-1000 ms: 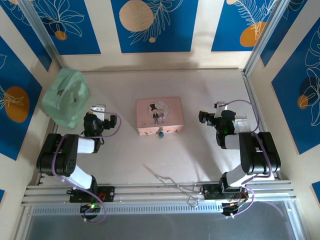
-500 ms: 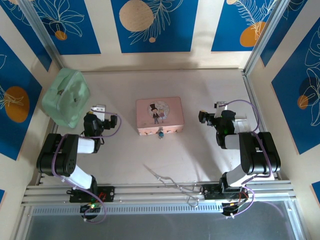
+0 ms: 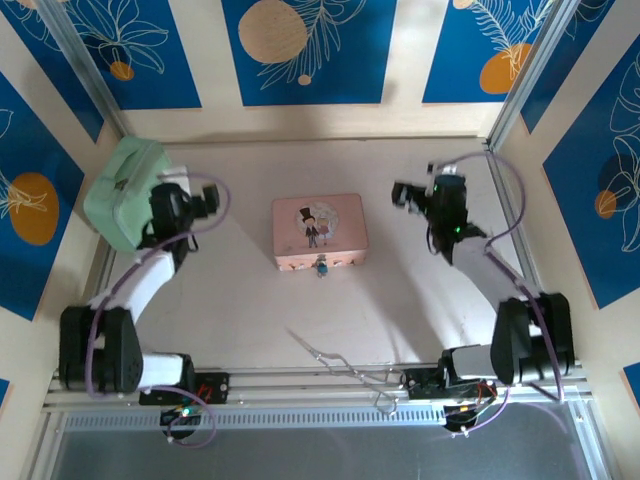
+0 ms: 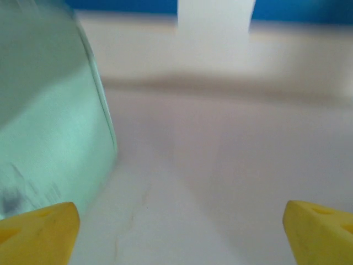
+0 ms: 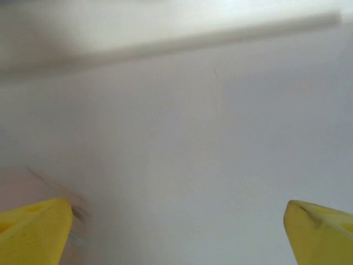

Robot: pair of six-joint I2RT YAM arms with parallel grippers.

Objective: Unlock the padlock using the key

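Note:
A tiny blue padlock (image 3: 322, 268) hangs at the front edge of the pink picture box (image 3: 320, 232) in the middle of the table. I cannot make out a key; a thin silvery wire-like tool (image 3: 330, 353) lies near the front rail. My left gripper (image 3: 205, 194) hovers left of the box, beside a green case, and in its wrist view the left gripper (image 4: 182, 234) stands open over bare table. My right gripper (image 3: 403, 194) hovers right of the box; the right gripper (image 5: 179, 234) is open with nothing between its yellow fingertips (image 5: 33, 226). A blurred corner of the pink box (image 5: 25, 187) shows at left.
A mint-green case (image 3: 118, 190) stands at the back left against the wall, and this green case (image 4: 49, 127) looms close to my left fingers. Blue patterned walls enclose the table. An aluminium rail (image 3: 320, 385) runs along the front edge.
Both arms have stretched out from their folded pose, carrying the grippers toward the back of the table. The left one now sits right beside the green case. Box and padlock are unmoved.

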